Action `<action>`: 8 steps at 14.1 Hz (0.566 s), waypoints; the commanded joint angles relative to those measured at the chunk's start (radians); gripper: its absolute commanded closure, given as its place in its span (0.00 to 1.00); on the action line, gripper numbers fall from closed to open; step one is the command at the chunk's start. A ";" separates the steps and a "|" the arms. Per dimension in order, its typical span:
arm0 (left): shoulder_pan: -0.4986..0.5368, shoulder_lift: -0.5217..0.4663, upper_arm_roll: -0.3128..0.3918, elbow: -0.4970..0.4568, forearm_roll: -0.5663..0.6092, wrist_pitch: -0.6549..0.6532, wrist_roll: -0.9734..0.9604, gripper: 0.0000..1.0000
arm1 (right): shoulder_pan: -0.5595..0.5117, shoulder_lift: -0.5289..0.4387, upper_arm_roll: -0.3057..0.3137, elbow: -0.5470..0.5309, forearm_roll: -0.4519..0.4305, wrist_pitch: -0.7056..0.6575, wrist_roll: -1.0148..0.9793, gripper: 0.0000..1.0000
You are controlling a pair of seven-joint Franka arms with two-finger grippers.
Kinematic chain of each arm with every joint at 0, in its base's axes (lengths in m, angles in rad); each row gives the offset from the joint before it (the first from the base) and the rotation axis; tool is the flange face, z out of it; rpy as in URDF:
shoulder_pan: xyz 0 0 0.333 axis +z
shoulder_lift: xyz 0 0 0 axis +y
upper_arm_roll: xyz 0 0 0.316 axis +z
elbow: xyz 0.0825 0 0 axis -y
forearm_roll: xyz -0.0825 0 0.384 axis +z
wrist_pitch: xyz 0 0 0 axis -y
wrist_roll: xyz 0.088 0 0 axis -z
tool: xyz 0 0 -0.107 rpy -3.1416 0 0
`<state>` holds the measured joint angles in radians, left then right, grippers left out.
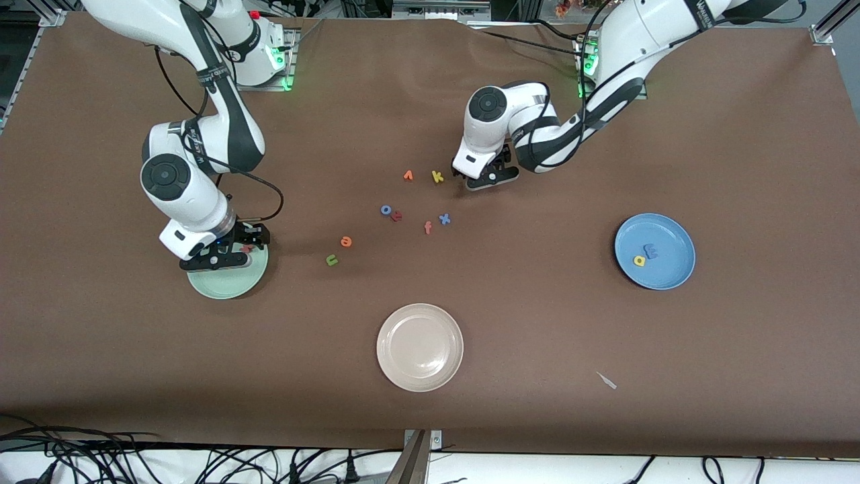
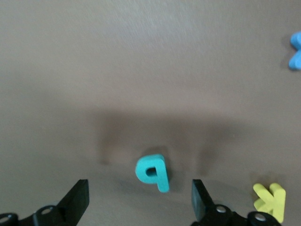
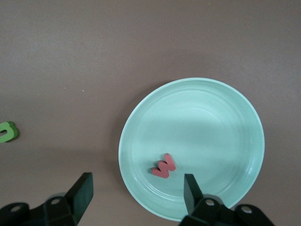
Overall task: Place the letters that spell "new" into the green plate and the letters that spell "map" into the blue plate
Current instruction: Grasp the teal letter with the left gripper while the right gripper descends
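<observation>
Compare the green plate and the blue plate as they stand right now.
The green plate holds one letter, the red w; the blue plate holds two, the yellow a and the blue m. The green plate lies toward the right arm's end of the table, under the open right hand; the blue plate lies toward the left arm's end with no hand over it. Both are round with shallow rims and look alike in size.

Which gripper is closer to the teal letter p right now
Left. The left gripper hangs low right over the teal p, open fingers either side. The right gripper is over the green plate, toward the right arm's end.
</observation>
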<state>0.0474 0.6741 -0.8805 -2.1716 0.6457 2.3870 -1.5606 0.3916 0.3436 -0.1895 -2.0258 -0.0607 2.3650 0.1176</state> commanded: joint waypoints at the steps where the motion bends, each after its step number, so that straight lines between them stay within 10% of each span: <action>1: -0.026 0.005 0.008 0.016 0.034 0.014 -0.042 0.16 | 0.000 -0.015 0.004 0.001 0.005 -0.019 0.002 0.13; 8: -0.026 0.007 0.028 0.016 0.034 0.023 -0.039 0.43 | 0.000 -0.017 0.027 0.002 0.056 -0.019 0.045 0.07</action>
<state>0.0346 0.6770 -0.8630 -2.1663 0.6458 2.4043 -1.5719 0.3918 0.3436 -0.1810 -2.0257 -0.0468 2.3650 0.1273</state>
